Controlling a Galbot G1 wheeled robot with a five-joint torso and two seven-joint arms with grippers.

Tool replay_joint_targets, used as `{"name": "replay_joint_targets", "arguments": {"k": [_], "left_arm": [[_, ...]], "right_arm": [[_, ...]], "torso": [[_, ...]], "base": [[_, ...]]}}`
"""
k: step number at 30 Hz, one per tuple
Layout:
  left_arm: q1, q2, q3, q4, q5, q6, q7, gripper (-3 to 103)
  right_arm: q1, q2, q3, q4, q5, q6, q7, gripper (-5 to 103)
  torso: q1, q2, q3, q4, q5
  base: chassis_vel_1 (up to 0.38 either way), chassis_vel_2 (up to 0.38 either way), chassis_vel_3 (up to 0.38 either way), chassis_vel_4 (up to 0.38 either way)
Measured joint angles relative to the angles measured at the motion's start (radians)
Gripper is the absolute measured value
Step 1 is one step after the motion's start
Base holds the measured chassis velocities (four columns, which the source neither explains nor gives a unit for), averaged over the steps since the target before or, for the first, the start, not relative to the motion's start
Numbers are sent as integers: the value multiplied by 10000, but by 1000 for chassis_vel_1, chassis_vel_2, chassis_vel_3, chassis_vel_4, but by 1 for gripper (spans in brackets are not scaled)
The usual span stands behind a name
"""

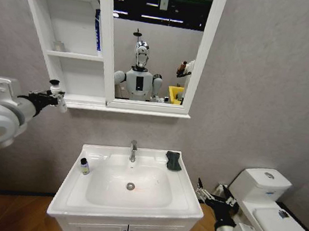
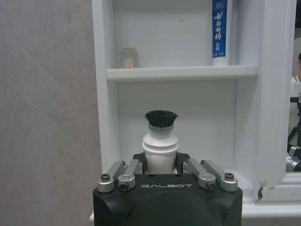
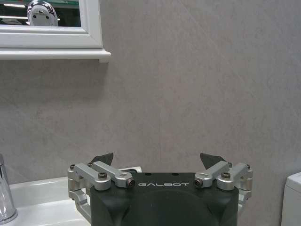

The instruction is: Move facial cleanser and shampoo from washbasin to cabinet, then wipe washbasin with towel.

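The left claw (image 1: 56, 99), closed on a small white bottle topped with a black bristle brush, rigid, light and probably slick, holds it beside the cabinet's (image 1: 80, 55) lowest shelf, a second bottle (image 1: 84, 166) stands on the washbasin's (image 1: 66, 195) left edge, and the right claw (image 1: 206, 194) hangs open.

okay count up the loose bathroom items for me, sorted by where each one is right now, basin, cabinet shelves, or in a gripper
On the washbasin: 2, a small dark-capped bottle and the dark towel.
On the cabinet shelves: 2, a blue tube and a small jar.
In the left gripper: 1, a white bottle with a black bristle brush on top.
In the right gripper: 0.
Total: 5.
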Motion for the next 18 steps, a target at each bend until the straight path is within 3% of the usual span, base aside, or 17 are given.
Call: {"name": "replay_joint_targets", "arguments": {"k": [3, 9, 18], "left_arm": [[-928, -41, 696, 384, 324, -5, 68, 32], [-2498, -562, 2406, 1614, 1815, -24, 705, 32], [-4430, -1167, 4160, 3741, 2425, -52, 1449, 31]], "right_arm": [[-76, 1, 76, 11, 19, 40, -5, 100], [-148, 19, 153, 143, 41, 76, -9, 100], [-343, 114, 291, 164, 67, 205, 1, 100]], "torso": [[0, 0, 0, -2, 3], [1, 0, 0, 0, 1], [1, 0, 0, -2, 3]], "base": [[0, 0, 0, 0], [0, 0, 0, 0], [0, 0, 0, 0]]}}
